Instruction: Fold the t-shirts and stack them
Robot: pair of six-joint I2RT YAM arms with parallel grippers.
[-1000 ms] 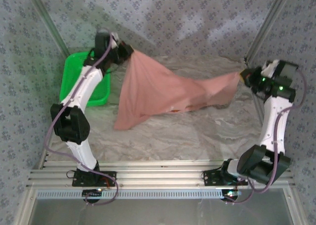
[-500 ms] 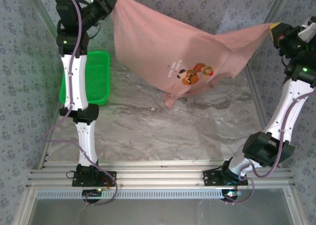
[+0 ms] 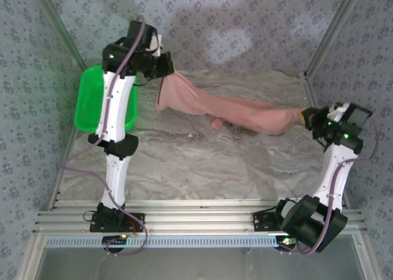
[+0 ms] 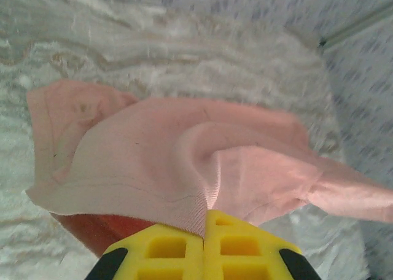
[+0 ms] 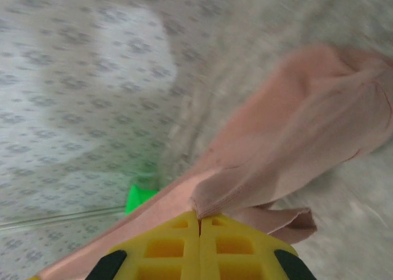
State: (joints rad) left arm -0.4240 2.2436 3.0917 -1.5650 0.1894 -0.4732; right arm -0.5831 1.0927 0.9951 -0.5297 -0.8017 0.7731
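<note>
A salmon-pink t-shirt (image 3: 227, 108) stretches low across the marbled table between my two grippers, bunched into a narrow band with its print hidden. My left gripper (image 3: 164, 70) at the back left is shut on one corner of it; the hem runs into the closed yellow jaws (image 4: 204, 221), and the t-shirt (image 4: 184, 151) spreads away ahead. My right gripper (image 3: 303, 115) at the right is shut on the other end, with a stitched edge pinched at the jaw seam (image 5: 199, 217) and the t-shirt (image 5: 295, 151) trailing off toward the table.
A green plastic basket (image 3: 88, 99) stands at the back left, partly behind my left arm, and its green corner (image 5: 140, 197) peeks past the cloth in the right wrist view. Patterned walls close in the back and both sides. Aluminium rails cross the near edge.
Both arms swung the t-shirt high and spread it wide with the print showing, then dropped again. It now hangs low as a stretched, bunched band over the table.
</note>
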